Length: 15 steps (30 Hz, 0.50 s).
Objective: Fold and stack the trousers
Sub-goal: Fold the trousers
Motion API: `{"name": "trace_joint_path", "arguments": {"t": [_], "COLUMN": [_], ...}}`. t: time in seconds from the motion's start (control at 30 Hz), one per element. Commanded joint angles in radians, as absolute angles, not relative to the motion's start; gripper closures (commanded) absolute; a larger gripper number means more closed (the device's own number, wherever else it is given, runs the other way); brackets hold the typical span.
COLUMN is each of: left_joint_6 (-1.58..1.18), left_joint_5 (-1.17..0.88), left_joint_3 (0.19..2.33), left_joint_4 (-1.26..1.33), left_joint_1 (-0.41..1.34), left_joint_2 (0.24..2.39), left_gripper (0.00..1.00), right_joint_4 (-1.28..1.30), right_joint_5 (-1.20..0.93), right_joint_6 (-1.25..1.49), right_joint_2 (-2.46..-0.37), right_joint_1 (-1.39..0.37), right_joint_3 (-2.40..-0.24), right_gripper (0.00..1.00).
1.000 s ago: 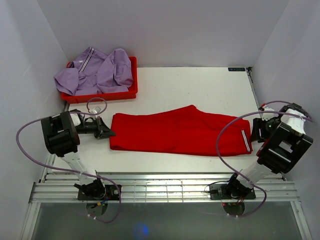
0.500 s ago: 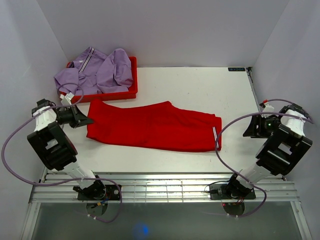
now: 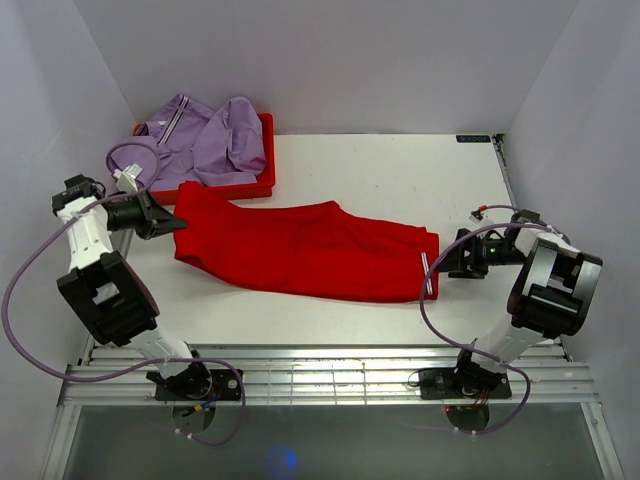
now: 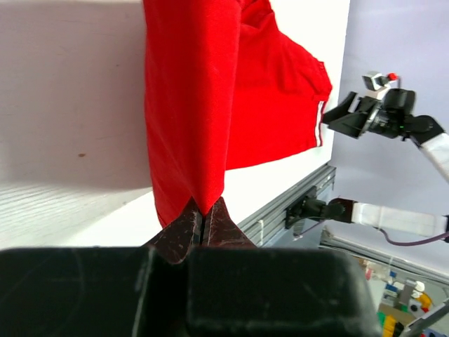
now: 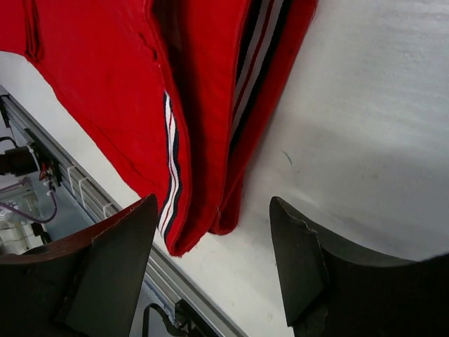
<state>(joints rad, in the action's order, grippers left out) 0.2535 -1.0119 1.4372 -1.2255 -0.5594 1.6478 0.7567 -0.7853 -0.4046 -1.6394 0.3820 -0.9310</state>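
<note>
The red trousers (image 3: 300, 250) lie spread across the worktop (image 3: 400, 170). The left tool (image 3: 172, 222) is fully closed, pinching the trousers' edge at the end nearest the left arm. The right tool (image 3: 448, 267) is wide open and holds nothing, just beside their striped end.

Black-and-white arms (image 3: 100, 290), purple cables (image 3: 421, 305)
</note>
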Motion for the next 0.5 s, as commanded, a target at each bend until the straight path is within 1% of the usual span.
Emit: {"name": "trace_joint_path", "arguments": {"t": [0.0,0.1,0.2,0.23,0.3,0.33,0.4,0.43,0.47], "left_joint_6": [0.143,0.034,-0.098,-0.162,-0.221,-0.251,-0.328,-0.353,-0.398], "left_joint_5": [-1.062,-1.0,-0.902,-0.85,-0.798,-0.772,-0.715,-0.697,-0.665], "left_joint_3": [1.486,1.489,1.471,1.463,1.448,1.445,1.436,1.436,1.437], "left_joint_4": [-1.187,-1.126,-1.042,-1.017,-0.96,-0.944,-0.899,-0.885,-0.862], "left_joint_1": [-0.514,-0.416,-0.292,-0.225,-0.158,-0.096,-0.033,0.047,0.076], "left_joint_2": [1.577,1.539,1.491,1.471,1.46,1.459,1.468,1.477,1.492], "left_gripper": [1.0,1.0,1.0,1.0,1.0,1.0,1.0,1.0,1.0], "right_joint_4": [0.663,0.618,0.575,0.565,0.542,0.526,0.522,0.523,0.522], "right_joint_5": [-0.854,-0.845,-0.833,-0.828,-0.824,-0.824,-0.83,-0.833,-0.834], "right_joint_6": [-0.345,-0.325,-0.307,-0.295,-0.281,-0.273,-0.272,-0.272,-0.272], "right_joint_2": [-1.677,-1.69,-1.706,-1.71,-1.721,-1.724,-1.739,-1.744,-1.752], "right_joint_1": [0.353,0.328,0.299,0.292,0.273,0.268,0.256,0.255,0.252], "right_joint_3": [-0.914,-0.904,-0.893,-0.89,-0.884,-0.882,-0.885,-0.887,-0.89], "right_gripper": [0.29,0.3,0.34,0.4,0.51,0.64,0.77,0.86,0.9]}}
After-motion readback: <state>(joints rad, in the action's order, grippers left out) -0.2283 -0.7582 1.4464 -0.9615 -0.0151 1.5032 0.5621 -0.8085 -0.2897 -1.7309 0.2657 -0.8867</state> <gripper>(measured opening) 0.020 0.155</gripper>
